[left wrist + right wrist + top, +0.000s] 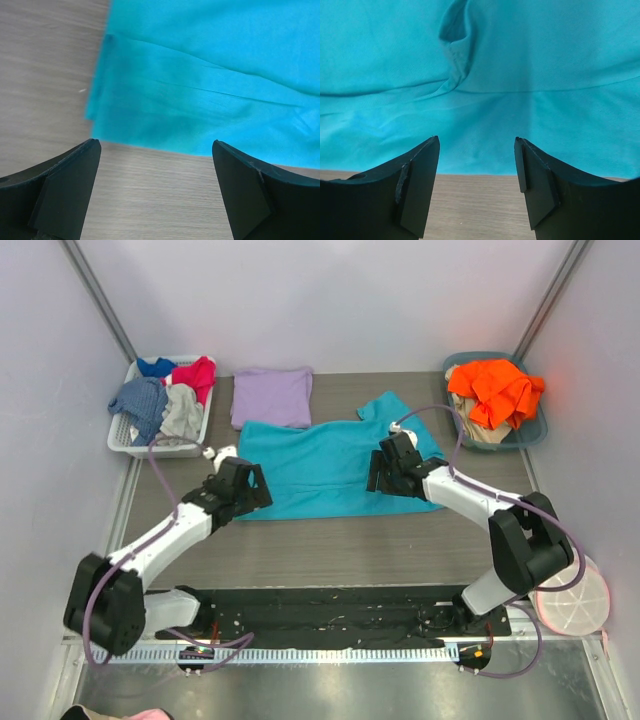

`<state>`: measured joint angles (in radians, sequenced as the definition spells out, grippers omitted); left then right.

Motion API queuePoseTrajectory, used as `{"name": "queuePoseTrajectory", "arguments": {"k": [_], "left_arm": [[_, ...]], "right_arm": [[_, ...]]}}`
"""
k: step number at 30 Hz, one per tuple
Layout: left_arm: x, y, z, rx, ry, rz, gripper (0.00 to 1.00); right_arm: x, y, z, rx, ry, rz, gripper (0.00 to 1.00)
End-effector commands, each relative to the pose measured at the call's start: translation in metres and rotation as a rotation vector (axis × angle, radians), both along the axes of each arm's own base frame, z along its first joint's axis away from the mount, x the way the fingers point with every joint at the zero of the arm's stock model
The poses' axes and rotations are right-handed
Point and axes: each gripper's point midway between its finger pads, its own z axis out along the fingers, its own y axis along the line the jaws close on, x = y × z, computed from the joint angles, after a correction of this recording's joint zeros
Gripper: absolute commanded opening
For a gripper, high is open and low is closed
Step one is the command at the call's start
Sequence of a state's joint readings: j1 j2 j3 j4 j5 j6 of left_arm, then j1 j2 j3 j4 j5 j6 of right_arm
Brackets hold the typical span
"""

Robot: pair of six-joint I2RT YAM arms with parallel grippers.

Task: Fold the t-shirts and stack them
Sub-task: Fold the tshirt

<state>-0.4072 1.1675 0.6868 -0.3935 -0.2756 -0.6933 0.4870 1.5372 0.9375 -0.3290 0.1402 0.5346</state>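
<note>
Spread t-shirt (320,465) on table (330,550), folded t-shirt (272,396) just behind it, left basket (118,445), right basket (540,432) at far corners

Bare table strip (340,550) open along the teal shirt's (320,465) near hem, white basket (113,441) of garments walling the far-left corner, teal bin (536,436) the far-right, folded lavender shirt (272,395) lying between them.

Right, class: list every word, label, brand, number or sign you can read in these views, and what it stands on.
No text can be read in any view. The teal t-shirt, the lavender t-shirt, the white basket and the blue-green bin show no print, and no neck label is visible.
</note>
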Motion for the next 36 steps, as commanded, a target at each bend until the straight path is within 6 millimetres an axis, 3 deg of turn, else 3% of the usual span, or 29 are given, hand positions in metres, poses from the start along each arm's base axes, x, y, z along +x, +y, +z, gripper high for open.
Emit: {"name": "queuePoseTrajectory", "arguments": {"k": [1, 9, 14, 21, 25, 30, 36], "left_arm": [[0.042, -0.039, 0.015, 0.058, -0.080, -0.096, 1.00], [0.062, -0.077, -0.008, 0.131, -0.035, -0.188, 1.00], [0.056, -0.082, -0.027, 0.168, 0.011, -0.211, 1.00], [0.030, -0.078, -0.063, 0.203, 0.090, -0.210, 1.00], [0.008, -0.074, -0.080, 0.204, 0.130, -0.196, 1.00], [-0.024, -0.068, -0.095, 0.191, 0.167, -0.184, 1.00], [-0.062, -0.062, -0.101, 0.189, 0.193, -0.177, 1.00]], "right_arm": [[0.019, -0.021, 0.011, -0.131, -0.059, -0.039, 0.69], [0.028, -0.034, 0.002, -0.236, -0.050, -0.037, 0.69], [0.023, -0.035, -0.017, -0.252, -0.011, -0.034, 0.69], [0.004, -0.039, -0.044, -0.242, 0.052, -0.039, 0.69], [-0.021, -0.041, -0.061, -0.209, 0.107, -0.037, 0.70], [-0.047, -0.045, -0.071, -0.176, 0.156, -0.052, 0.69], [-0.077, -0.048, -0.069, -0.146, 0.206, -0.073, 0.70]]}}
